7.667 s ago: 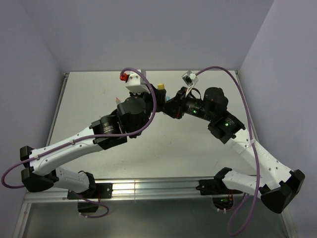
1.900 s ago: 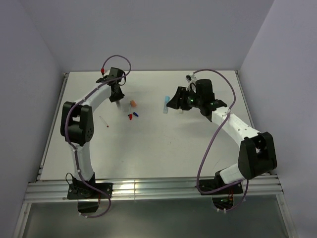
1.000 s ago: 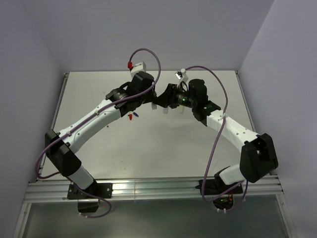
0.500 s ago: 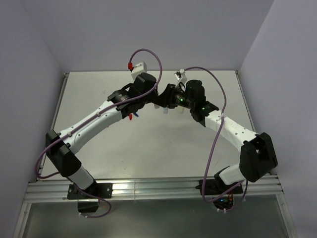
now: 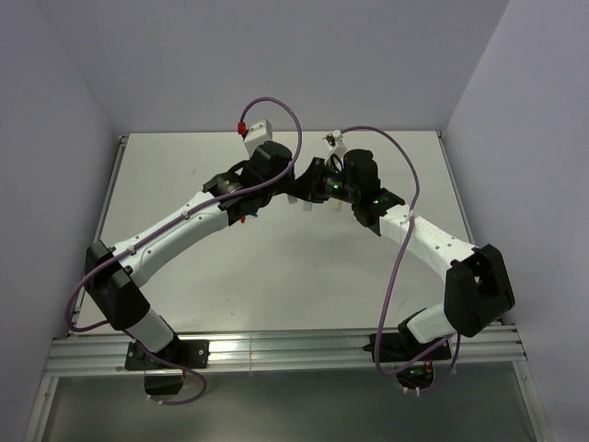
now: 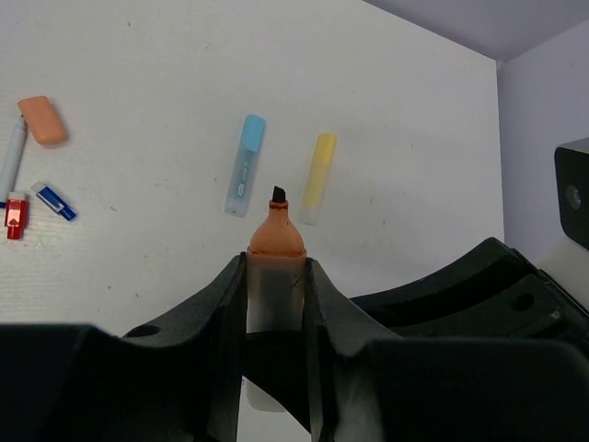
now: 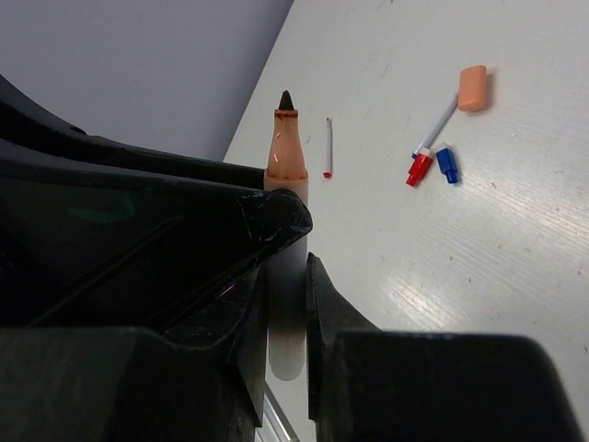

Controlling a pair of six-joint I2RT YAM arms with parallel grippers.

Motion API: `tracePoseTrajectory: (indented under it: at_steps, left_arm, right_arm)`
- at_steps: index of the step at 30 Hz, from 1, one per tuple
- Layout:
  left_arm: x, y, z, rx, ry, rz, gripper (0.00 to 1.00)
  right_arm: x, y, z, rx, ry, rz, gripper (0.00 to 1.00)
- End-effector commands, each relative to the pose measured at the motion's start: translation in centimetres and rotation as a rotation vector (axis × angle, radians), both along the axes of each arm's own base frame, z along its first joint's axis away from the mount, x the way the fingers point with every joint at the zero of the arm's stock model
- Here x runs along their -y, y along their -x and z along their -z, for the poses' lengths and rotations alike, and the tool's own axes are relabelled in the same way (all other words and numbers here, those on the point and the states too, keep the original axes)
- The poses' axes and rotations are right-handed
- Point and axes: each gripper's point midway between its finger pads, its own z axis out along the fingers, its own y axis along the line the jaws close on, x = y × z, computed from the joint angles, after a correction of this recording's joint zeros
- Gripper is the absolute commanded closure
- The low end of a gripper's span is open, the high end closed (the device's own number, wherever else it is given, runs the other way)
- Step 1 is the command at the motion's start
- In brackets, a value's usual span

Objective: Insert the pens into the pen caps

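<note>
White tabletop [image 5: 304, 267] lies under me, and over its far middle my two arms meet nose to nose. My left gripper [image 6: 276, 269] pinches the pale barrel of the orange-tipped pen [image 6: 275, 235], its dark nib poking out past the fingers. My right gripper [image 7: 287, 276] is clamped on that same barrel, so the pen hangs above the table in a double hold.

I take this for a handover: one hand keeps the pen, the other goes for a cap. To do it well, one pair of fingers must let go fully before either arm draws off, or the barrel may twist or be levered out. The keeper should leave the orange cone bare, since that end must enter the cap.

On the table lie a light blue highlighter [image 6: 245, 165] and a yellow highlighter [image 6: 317, 177], side by side and apart. Left of them lie a thin white pen [image 6: 11, 157] and the orange cap [image 6: 43, 121], the match by colour. Nearby are the dark blue cap [image 6: 55, 201] and the red cap [image 6: 15, 214] at the thin pen's end. I cannot tell whether that cap is fitted on the pen or only touching it.
</note>
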Motion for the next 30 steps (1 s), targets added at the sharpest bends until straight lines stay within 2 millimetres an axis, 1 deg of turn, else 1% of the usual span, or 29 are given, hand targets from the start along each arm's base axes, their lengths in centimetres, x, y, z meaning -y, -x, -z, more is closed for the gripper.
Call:
tracePoseTrajectory:
  at_steps: [1,3,4,5,6,7,8,9,10,11,12,14,15,17,18,20,21,23,24,25,26,27,28,30]
  left_arm:
    - [0.5,1.1,-3.4,0.051,0.06,0.022,0.75]
    - [-0.7,0.3,-5.1,0.087,0.065,-0.001,0.68]
    - [-1.2,0.0,-5.5,0.096,0.058,-0.006,0.58]
    - [-1.8,-0.3,-6.2,0.103,0.062,-0.017,0.54]
    - [-2.9,-1.0,-6.7,0.11,0.062,-0.043,0.51]
    - [-3.6,-1.3,-7.0,0.114,0.06,-0.053,0.48]
    - [-4.1,-1.6,-7.1,0.113,0.06,-0.061,0.48]
    - [-5.3,-2.2,-7.3,0.118,0.064,-0.084,0.47]
    - [-5.8,-2.4,-7.2,0.117,0.066,-0.094,0.47]
    - [-6.3,-2.7,-6.7,0.109,0.059,-0.107,0.46]
    - [-7.3,-3.5,-6.2,0.103,0.051,-0.134,0.46]
    - [-8.4,-4.6,-4.9,0.071,0.022,-0.164,0.48]
    - [-9.7,-6.0,-3.5,0.046,-0.009,-0.204,0.5]
    - [-10.9,-7.2,-1.7,0.01,-0.059,-0.222,0.53]
    - [-11.9,-8.5,0.2,-0.022,-0.091,-0.242,0.55]
    - [-12.7,-9.5,2.1,-0.06,-0.118,-0.252,0.55]
    - [-13.2,-10.4,4.1,-0.096,-0.138,-0.264,0.55]
    - [-13.3,-11.5,5.4,-0.116,-0.156,-0.27,0.54]
    - [-13.6,-12.4,7.8,-0.161,-0.187,-0.278,0.54]
    - [-13.4,-13.2,7.9,-0.16,-0.192,-0.28,0.54]
    - [-13.5,-13.5,8.8,-0.179,-0.209,-0.282,0.54]
    - [-13.4,-14.0,10.9,-0.215,-0.234,-0.276,0.54]
    - [-13.2,-14.5,11.0,-0.215,-0.231,-0.276,0.55]
    - [-12.8,-14.8,12.8,-0.25,-0.238,-0.272,0.57]
  right_arm:
    - [0.3,-0.7,-2.5,0.103,-0.004,0.043,1.0]
    - [0.9,-0.5,-2.3,0.106,0.018,0.053,1.0]
    - [1.0,-0.3,-2.2,0.106,0.027,0.056,1.0]
    - [1.3,-0.3,-1.9,0.101,0.039,0.064,1.0]
    - [1.6,-0.1,-1.8,0.102,0.05,0.067,1.0]
    - [1.9,-0.1,-1.7,0.1,0.057,0.072,1.0]
    - [2.1,0.0,-1.3,0.096,0.064,0.072,1.0]
    - [2.6,0.0,-1.4,0.1,0.062,0.078,1.0]
    - [2.8,0.1,-1.3,0.098,0.064,0.081,1.0]
    - [3.1,0.1,-1.0,0.096,0.073,0.085,1.0]
    - [3.7,0.1,-0.9,0.093,0.084,0.099,1.0]
    - [4.3,0.1,-0.8,0.097,0.101,0.108,1.0]
    - [4.5,0.3,-0.6,0.091,0.106,0.106,1.0]
    - [5.4,0.6,-1.1,0.112,0.113,0.121,1.0]
    - [5.8,0.6,-1.0,0.11,0.12,0.13,1.0]
    - [6.4,0.6,-1.6,0.131,0.124,0.149,1.0]
    - [6.5,0.6,-1.7,0.137,0.124,0.15,1.0]
    - [6.5,0.8,-1.6,0.131,0.119,0.141,1.0]
    - [6.6,0.8,-1.5,0.129,0.12,0.141,1.0]
    - [6.6,0.8,-1.5,0.13,0.12,0.141,1.0]
    - [6.7,0.8,-1.5,0.134,0.121,0.141,1.0]
    - [6.8,0.8,-1.6,0.136,0.123,0.146,1.0]
    - [6.9,0.8,-1.5,0.137,0.126,0.148,1.0]
    - [7.3,0.8,-1.5,0.141,0.127,0.16,1.0]
